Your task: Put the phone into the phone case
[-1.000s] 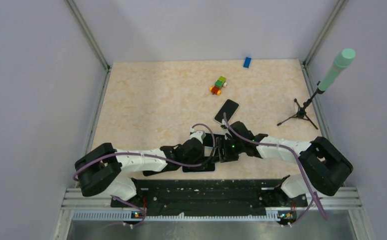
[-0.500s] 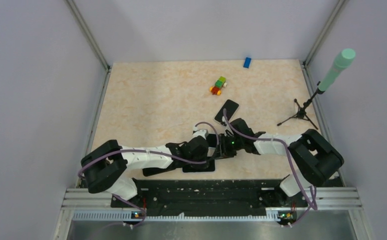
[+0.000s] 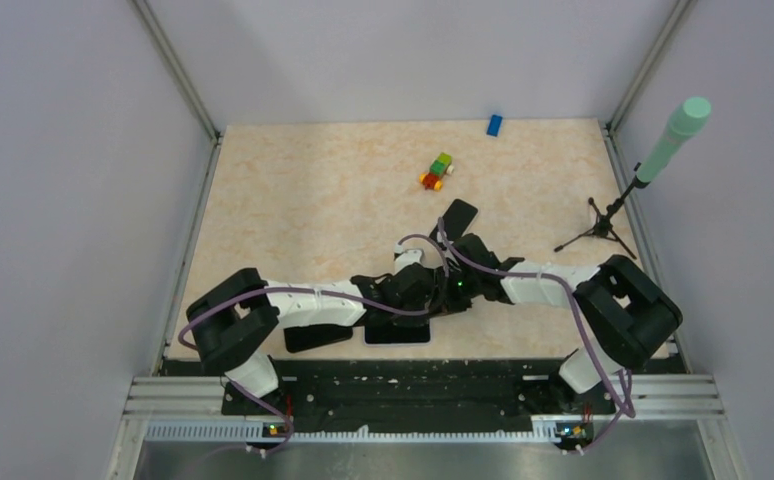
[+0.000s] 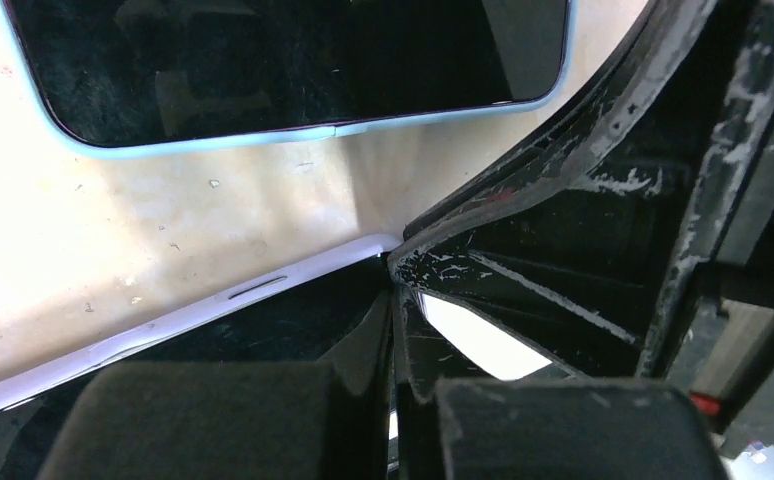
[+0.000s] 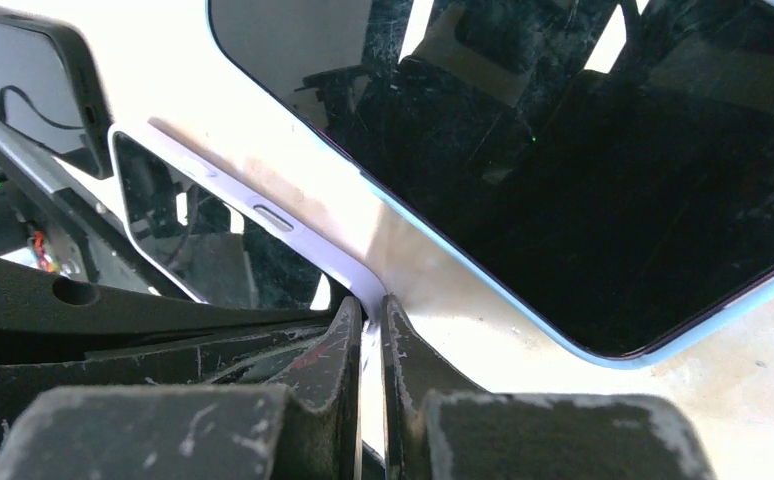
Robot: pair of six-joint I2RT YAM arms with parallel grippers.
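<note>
Overhead, one phone (image 3: 459, 213) is lying just beyond the two meeting arms, while one phone case (image 3: 399, 335) and one dark slab (image 3: 318, 337) are sitting near the front edge. From the left wrist, the left gripper (image 4: 395, 300) is pressing its fingers together at the phone case's lavender rim; whether it is pinching it is unclear. From the right wrist, the right gripper (image 5: 368, 318) is clamping that rim, just beside the blue-edged phone.

No text, label, brand or number is legible anywhere in these views.
</note>
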